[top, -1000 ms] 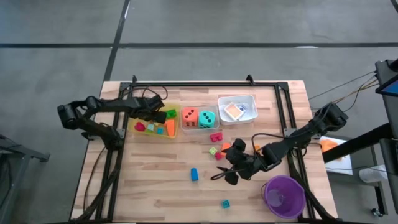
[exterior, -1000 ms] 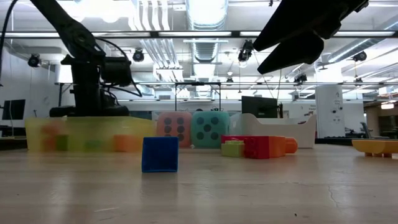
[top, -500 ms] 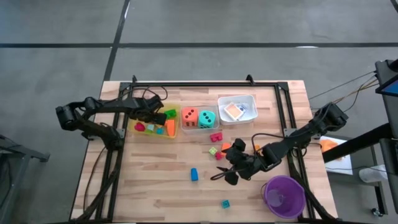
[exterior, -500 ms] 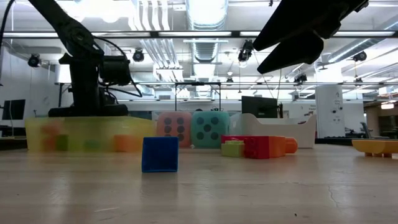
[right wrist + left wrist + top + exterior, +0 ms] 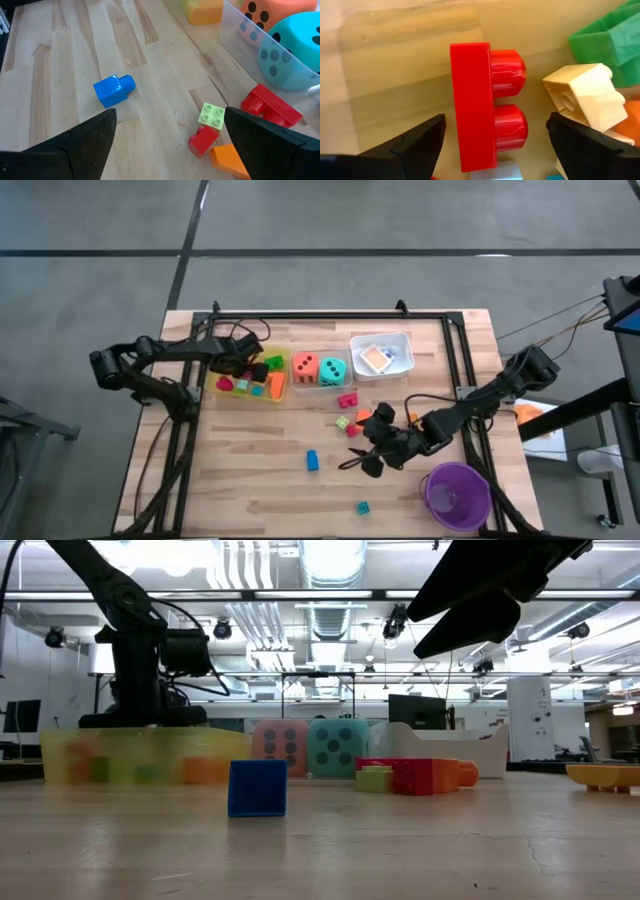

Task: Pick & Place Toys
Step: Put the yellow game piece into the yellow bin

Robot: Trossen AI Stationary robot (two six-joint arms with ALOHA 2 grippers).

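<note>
Left tool [image 5: 492,145] spread wide since earlier frame, letting red block [image 5: 485,112] drop loose in yellow tray [image 5: 226,392] near counter's far edge. Right tool [image 5: 167,150] hung spread above loose toys, holding nothing.

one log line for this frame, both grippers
left gripper: open over red block in yellow tray | right gripper: open, above loose blocks

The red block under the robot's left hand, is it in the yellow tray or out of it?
In. The red block lies on the yellow tray floor beside green and cream blocks, loose between the open left gripper fingers.
</note>
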